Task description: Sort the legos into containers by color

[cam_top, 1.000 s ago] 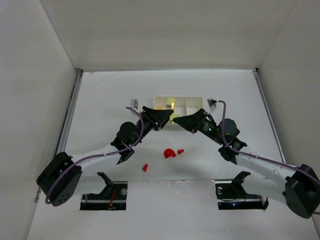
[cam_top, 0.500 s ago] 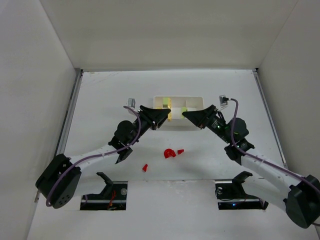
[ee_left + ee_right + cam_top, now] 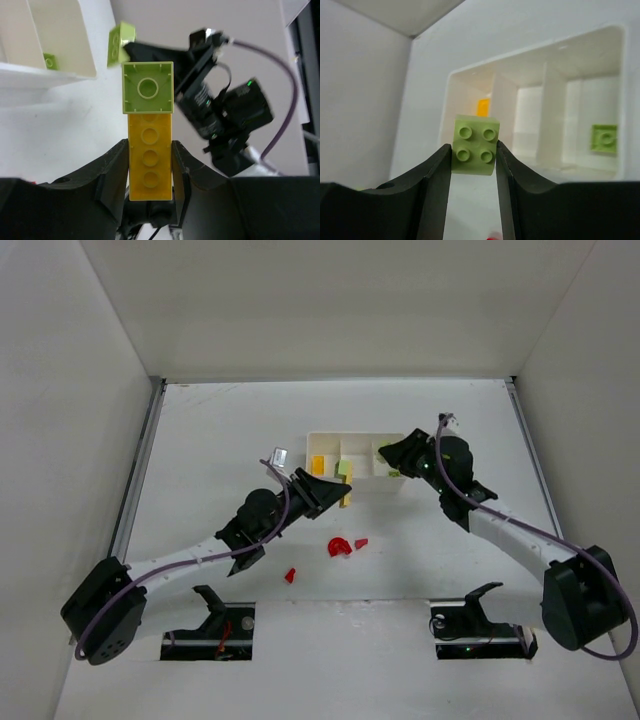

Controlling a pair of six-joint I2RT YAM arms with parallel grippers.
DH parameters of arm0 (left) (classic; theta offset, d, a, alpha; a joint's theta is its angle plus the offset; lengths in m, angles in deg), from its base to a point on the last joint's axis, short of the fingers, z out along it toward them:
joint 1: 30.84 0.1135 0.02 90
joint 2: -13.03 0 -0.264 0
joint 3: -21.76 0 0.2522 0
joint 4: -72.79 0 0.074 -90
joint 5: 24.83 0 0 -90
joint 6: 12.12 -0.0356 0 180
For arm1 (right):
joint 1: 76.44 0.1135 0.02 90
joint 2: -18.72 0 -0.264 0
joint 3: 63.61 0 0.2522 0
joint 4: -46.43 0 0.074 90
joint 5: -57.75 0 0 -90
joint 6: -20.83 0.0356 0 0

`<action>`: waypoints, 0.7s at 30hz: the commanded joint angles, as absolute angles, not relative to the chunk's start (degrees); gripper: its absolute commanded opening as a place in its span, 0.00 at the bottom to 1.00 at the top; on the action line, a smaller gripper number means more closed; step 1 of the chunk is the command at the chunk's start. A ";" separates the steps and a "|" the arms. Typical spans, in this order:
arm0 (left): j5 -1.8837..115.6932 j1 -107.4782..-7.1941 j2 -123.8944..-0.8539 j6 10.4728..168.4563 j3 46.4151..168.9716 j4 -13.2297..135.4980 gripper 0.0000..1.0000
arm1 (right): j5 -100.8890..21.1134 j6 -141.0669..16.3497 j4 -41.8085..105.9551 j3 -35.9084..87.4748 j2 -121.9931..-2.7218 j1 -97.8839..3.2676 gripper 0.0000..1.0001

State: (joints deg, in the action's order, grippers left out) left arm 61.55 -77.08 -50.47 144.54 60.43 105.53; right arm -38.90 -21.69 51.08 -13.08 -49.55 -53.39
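Observation:
My left gripper (image 3: pixel 340 490) (image 3: pixel 150 145) is shut on a yellow brick (image 3: pixel 150 160) with a pale green brick (image 3: pixel 148 94) stuck on its far end, held just in front of the white tray (image 3: pixel 360 436). My right gripper (image 3: pixel 388 454) (image 3: pixel 473 147) is shut on a second pale green brick (image 3: pixel 476 145), also seen in the left wrist view (image 3: pixel 121 44), over the tray's right part. A yellow piece (image 3: pixel 483 107) lies in the left compartment and a green piece (image 3: pixel 604 138) in the right one. A red half-disc (image 3: pixel 339 547) and two red wedges (image 3: pixel 361 542) (image 3: pixel 290 575) lie on the table.
The tray's thin walls (image 3: pixel 545 90) stand close ahead of the right fingers. White walls enclose the table on three sides. Two dark mounts (image 3: pixel 215 605) (image 3: pixel 475 605) sit at the near edge.
The two grippers were together on one stack in front of the tray. The right has pulled away to the right with a green brick; the left moved slightly right and nearer, keeping the yellow and a green brick.

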 commanded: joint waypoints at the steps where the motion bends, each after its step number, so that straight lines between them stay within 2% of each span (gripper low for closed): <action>1: 64.28 -79.48 -47.79 136.52 63.30 102.10 0.15 | -25.85 -33.03 42.00 -5.13 -52.11 -51.53 0.39; 6: 64.38 -80.01 -48.23 136.51 63.39 104.11 0.16 | -17.14 -38.58 38.48 -0.46 -57.55 -49.50 0.39; 13: 63.50 -79.92 -50.42 137.91 62.77 107.89 0.16 | -13.53 -40.35 36.80 1.92 -61.34 -48.62 0.41; 15: 63.23 -79.92 -51.21 138.53 62.68 109.03 0.16 | -13.00 -40.43 36.80 2.00 -61.35 -48.53 0.48; 17: 63.15 -79.83 -51.83 139.14 62.51 110.09 0.16 | -12.74 -40.52 36.80 1.92 -61.08 -48.53 0.63; 21: 62.44 -79.13 -53.15 140.81 62.33 113.16 0.16 | -13.52 -40.26 36.71 1.48 -58.28 -48.44 0.72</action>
State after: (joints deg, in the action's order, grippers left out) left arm 63.49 -79.81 -52.94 139.53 60.82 106.36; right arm -14.86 -39.46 35.87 -0.88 -61.35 -48.97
